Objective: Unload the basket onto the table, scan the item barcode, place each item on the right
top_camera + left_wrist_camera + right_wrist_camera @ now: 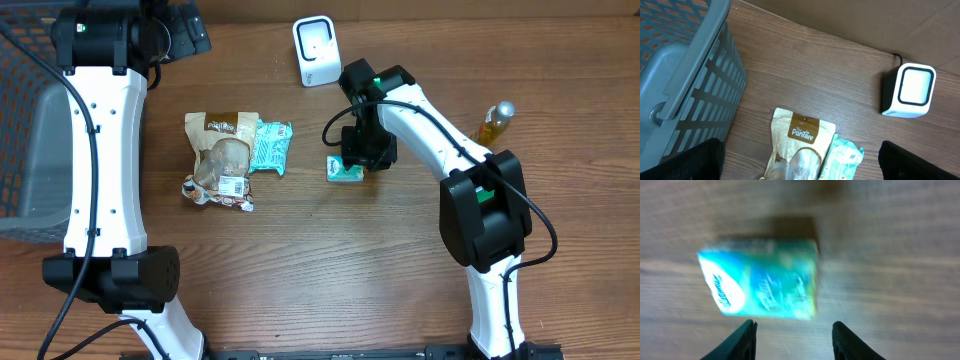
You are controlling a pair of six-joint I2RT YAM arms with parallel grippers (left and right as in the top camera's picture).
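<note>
Grey basket (40,150) at left, I can't see inside; left pincer (802,162) wide open, right pincer (795,340) open over tissue pack (760,277).

A basket (30,150) is set at the left edge of the table (330,270). A snack bag (220,160) is laid near the middle, a flat packet (270,147) touching its right side. Further right, a tissue pack (344,171) is seen on the table under the right hand (794,332), not between its fingers. A scanner (315,50) is placed behind the pack, a bottle (494,122) at far right.

Teal tissue pack (760,282) lies flat on the table (300,260).
</note>
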